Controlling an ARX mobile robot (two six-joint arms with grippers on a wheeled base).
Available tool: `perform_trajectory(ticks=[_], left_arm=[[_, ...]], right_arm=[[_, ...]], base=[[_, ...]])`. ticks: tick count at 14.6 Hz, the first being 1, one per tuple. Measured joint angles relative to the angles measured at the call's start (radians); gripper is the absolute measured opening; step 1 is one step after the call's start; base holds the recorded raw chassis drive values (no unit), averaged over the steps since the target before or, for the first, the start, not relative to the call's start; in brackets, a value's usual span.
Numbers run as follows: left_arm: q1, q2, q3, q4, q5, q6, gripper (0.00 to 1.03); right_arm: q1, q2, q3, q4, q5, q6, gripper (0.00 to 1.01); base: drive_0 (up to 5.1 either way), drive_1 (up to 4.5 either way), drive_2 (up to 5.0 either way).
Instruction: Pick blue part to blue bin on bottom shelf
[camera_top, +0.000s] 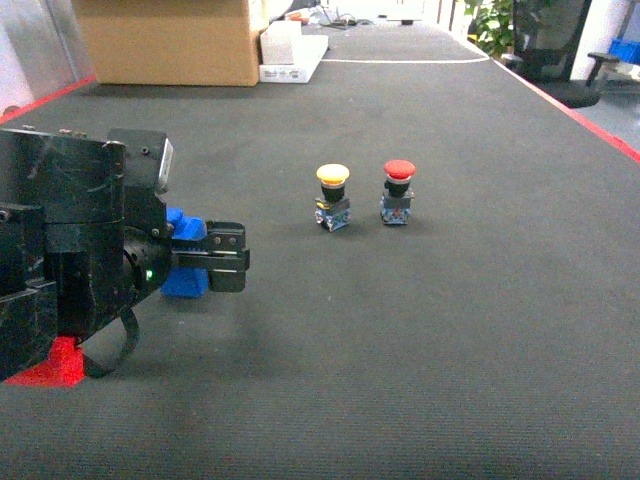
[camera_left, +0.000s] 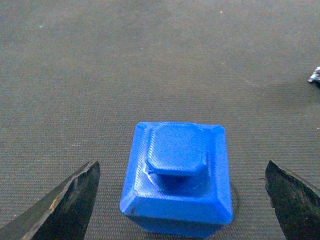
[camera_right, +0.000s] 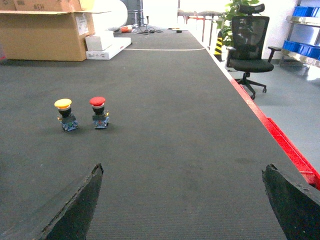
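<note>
The left gripper (camera_left: 180, 200) hangs low over the dark worktop (camera_top: 420, 350), its jaws spread wide on either side of the blue part (camera_left: 177, 177), which sits on the worktop between them, untouched. The right gripper (camera_right: 182, 205) also has its jaws spread, with nothing between them. Beyond the blue part, to its right, stand the yellow button (camera_top: 333, 196) and the red button (camera_top: 398, 191), side by side. Farther back sits a cardboard box (camera_top: 170, 40).
</note>
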Motion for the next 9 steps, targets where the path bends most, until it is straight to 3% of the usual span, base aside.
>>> perform_trajectory(ticks=[4, 6, 9], left_arm=[[0.020, 0.110, 0.123, -0.034, 0.008, 0.005, 0.98], [0.020, 0.130, 0.156, -0.047, 0.022, -0.021, 0.96], [0.018, 0.143, 0.165, -0.045, 0.029, -0.037, 0.64]], right_arm=[[0.000, 0.000, 0.000, 0.000, 0.000, 0.000, 0.98], [0.000, 0.000, 0.000, 0.000, 0.000, 0.000, 0.98], [0.000, 0.000, 0.000, 0.000, 0.000, 0.000, 0.98]], base=[[0.0, 0.00, 0.0], [0.0, 0.00, 0.0], [0.0, 0.00, 0.0]])
